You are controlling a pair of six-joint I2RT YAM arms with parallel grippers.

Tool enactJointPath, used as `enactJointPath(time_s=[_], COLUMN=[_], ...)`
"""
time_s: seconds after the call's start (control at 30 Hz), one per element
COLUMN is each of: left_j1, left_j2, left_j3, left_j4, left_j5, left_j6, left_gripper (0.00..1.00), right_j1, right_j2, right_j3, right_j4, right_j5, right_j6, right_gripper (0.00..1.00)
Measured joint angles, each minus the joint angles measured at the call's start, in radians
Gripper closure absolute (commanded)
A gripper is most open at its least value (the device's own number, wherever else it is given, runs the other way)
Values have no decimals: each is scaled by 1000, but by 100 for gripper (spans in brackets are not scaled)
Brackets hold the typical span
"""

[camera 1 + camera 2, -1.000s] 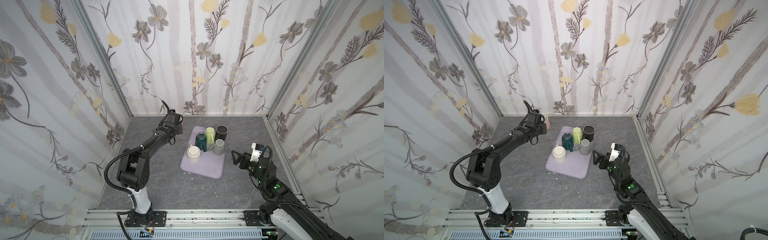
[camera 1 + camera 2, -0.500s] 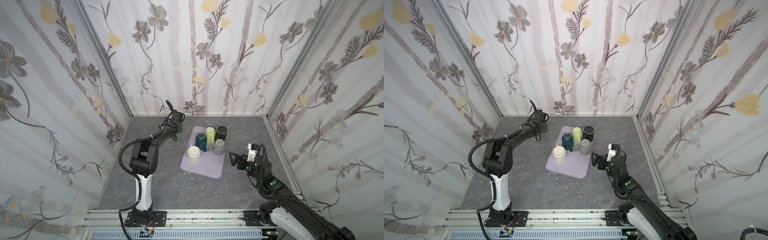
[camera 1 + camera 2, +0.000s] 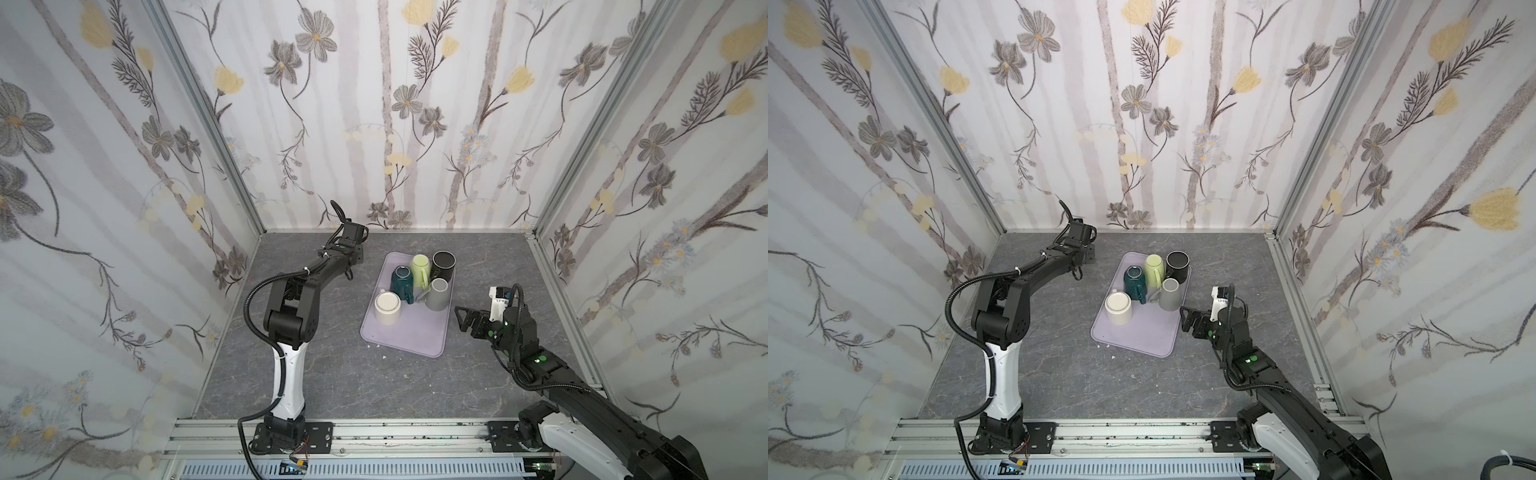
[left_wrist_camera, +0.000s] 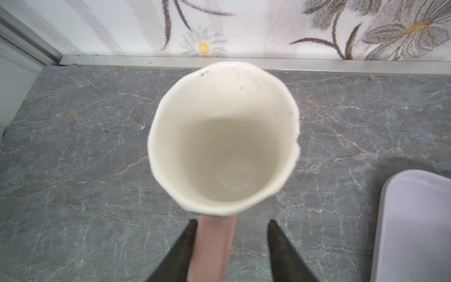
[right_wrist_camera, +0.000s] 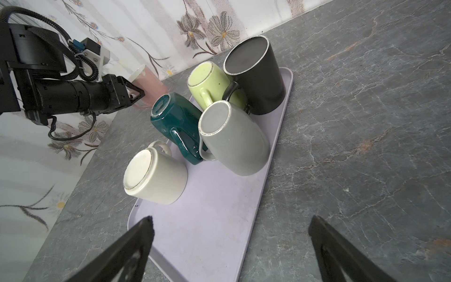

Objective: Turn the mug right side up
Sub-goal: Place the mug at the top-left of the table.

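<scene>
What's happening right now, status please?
Left gripper open, astride the handle. Pink mug upright on table, beside tray. Right gripper open, empty. Nothing blocking.

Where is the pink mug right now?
In the left wrist view the pink mug stands mouth-up on the tabletop by the back wall, to the robot's left of the lilac tray, its handle between the fingers of the open left gripper.

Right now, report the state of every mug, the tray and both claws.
tray, on table, holding five mugs
pink mug, upright beside tray
cream mug, upside down
teal mug, upside down
green mug, upside down
black mug, upside down
grey mug, upside down
left claw, open around pink mug's handle
right claw, open, empty
</scene>
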Motion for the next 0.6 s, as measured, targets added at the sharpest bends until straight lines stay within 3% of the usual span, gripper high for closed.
enactJointPath(time_s=[0.03, 0.1, 0.6], left_j1=[0, 0, -3], left_j2=[-1, -6, -60], left_j3=[-5, -18, -55], left_j4=[7, 8, 5], left_j5=[0, 1, 20], left_j6=[-5, -10, -68], left_gripper=[13, 2, 0], right_j1=[0, 0, -3], right_j2=[5, 14, 42], right_j3=[0, 2, 27], right_j4=[0, 0, -16], right_j5=[0, 0, -9], right_j6=[0, 0, 3], right_gripper=[0, 0, 0])
